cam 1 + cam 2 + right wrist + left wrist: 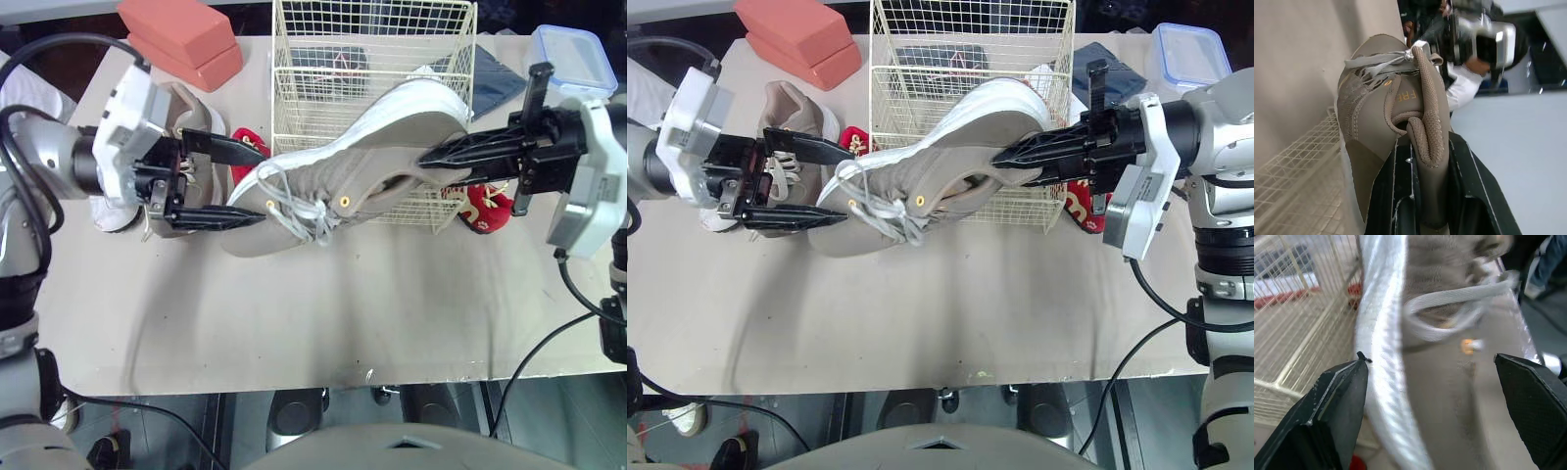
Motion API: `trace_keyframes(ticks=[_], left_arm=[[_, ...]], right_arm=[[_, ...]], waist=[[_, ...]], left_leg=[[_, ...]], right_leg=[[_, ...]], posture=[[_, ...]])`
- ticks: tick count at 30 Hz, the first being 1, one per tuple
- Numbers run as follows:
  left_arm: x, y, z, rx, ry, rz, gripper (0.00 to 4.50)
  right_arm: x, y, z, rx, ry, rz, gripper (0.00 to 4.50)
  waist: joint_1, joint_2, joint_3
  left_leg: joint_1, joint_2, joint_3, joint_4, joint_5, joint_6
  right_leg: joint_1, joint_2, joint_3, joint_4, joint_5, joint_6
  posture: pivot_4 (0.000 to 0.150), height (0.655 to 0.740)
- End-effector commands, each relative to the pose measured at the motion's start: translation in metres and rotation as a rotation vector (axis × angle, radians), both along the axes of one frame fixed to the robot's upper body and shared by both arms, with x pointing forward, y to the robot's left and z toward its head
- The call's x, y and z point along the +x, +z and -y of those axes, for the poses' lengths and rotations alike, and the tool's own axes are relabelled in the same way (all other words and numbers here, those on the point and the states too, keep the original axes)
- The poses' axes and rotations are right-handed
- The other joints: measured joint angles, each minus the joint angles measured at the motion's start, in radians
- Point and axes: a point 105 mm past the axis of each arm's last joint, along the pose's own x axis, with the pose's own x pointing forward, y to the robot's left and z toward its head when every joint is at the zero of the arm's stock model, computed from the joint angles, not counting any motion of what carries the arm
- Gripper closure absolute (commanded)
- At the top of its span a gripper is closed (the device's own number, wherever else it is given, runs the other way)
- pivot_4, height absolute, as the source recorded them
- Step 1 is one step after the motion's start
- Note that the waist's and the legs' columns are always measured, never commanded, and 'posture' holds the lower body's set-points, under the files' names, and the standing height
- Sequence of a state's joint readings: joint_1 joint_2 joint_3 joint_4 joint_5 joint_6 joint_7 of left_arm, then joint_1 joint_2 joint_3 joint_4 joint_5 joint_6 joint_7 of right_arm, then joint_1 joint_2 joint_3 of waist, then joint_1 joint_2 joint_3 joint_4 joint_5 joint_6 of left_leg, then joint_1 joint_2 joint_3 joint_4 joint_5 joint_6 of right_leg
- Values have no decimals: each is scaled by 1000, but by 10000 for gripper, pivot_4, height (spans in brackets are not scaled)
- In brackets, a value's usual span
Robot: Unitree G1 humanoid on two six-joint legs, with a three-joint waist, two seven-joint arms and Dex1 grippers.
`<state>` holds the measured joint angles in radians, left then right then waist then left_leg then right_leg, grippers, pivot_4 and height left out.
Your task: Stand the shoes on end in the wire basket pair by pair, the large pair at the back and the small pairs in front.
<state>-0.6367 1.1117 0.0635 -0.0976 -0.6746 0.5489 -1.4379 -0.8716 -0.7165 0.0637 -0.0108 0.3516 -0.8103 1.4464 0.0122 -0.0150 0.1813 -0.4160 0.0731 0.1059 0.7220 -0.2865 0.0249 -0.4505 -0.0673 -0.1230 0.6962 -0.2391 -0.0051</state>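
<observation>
While the right gripper (431, 164) has its two black fingers (1469, 186) pressed together on the padded heel collar of a large tan shoe (362, 162), one finger inside the opening and one outside, the shoe hangs clear of the table (323, 313) with its white sole turned toward the wire basket (294, 88). From those fingers the shoe stretches out toe first to the left gripper (265, 183), whose fingers (1337, 406) stand wide apart with the toe and the loose laces between them. One left finger lies just beside the white sole edge, though contact cannot be made out, and the other stands off from the tan upper with a clear gap. The basket is on the far side of both pairs of fingertips, just behind the raised shoe. A second tan shoe (191, 113) lies on the table behind the left gripper's knuckles. One small red shoe (245, 142) rests near the tip of the left finger that is closer to the basket, and another red shoe (485, 208) lies beneath the right fingers, by the basket's corner.
</observation>
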Motion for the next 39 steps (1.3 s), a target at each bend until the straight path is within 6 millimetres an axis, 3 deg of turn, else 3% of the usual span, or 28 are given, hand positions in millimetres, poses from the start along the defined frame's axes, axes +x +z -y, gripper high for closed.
trace_keyframes(ticks=[1, 7, 10, 15, 19, 25, 28, 34, 39], left_arm=[[6, 3, -3, 49, 1, 56, 0], [6, 2, -1, 40, -33, 8, 0], [3, 2, 4, 19, -64, -21, 8311], [-1, 2, 8, 1, -93, -47, 27247], [-1, 3, 10, -21, -95, -56, 32302], [5, 13, 15, -137, -66, 6, 33328], [12, 23, 17, -248, -24, 40, 33336], [19, 34, 22, -448, 65, 115, 33431], [20, 34, 32, -591, 99, 117, 33431]], right_arm=[[-15, 21, -2, 75, 85, 131, 44806], [-20, 30, -7, 116, 125, 200, 44806], [-20, 31, -9, 126, 135, 211, 45000], [-19, 34, -8, 148, 130, 238, 45000], [-16, 38, -5, 168, 106, 249, 45000], [-3, 43, 3, 229, 8, 153, 18215], [6, 48, 13, 313, -61, 52, 1522], [24, 45, 44, 545, -227, -329, 0], [25, 38, 43, 805, -238, -856, 0]], waist=[[0, 0, 0], [-1, 0, 0], [-1, 0, 0], [1, 0, 0], [0, 0, 0], [2, 0, 0], [0, 0, 0], [3, 0, 0], [1, -1, 1]], left_leg=[[0, 0, 0, 0, 0, 0], [0, 0, 1, 1, 0, 0], [0, 0, 0, 1, 0, 0], [0, 0, 0, 1, 0, 0], [0, 0, 0, 1, 0, 0], [0, 1, 0, 1, 0, 0], [0, 1, 0, 2, 0, 0], [0, 1, -1, 3, 0, 0], [-1, 1, -4, 3, 0, 0]], right_leg=[[0, 0, 0, 0, 0, 0], [0, 0, 1, 0, 0, 0], [0, 0, 1, 1, 0, 0], [0, 0, 1, 1, 0, 0], [0, 0, 1, 1, 0, 0], [0, -1, 0, 1, 0, -1], [0, -2, 1, 2, 0, -1], [1, -3, 1, 2, 1, -1], [1, -4, 3, 3, 1, -1]], posture=[[1500, 6860], [1500, 6860], [1500, 6860], [1500, 6860], [1500, 6860], [1500, 6860], [1500, 6860], [1500, 6860], [1500, 6860]])
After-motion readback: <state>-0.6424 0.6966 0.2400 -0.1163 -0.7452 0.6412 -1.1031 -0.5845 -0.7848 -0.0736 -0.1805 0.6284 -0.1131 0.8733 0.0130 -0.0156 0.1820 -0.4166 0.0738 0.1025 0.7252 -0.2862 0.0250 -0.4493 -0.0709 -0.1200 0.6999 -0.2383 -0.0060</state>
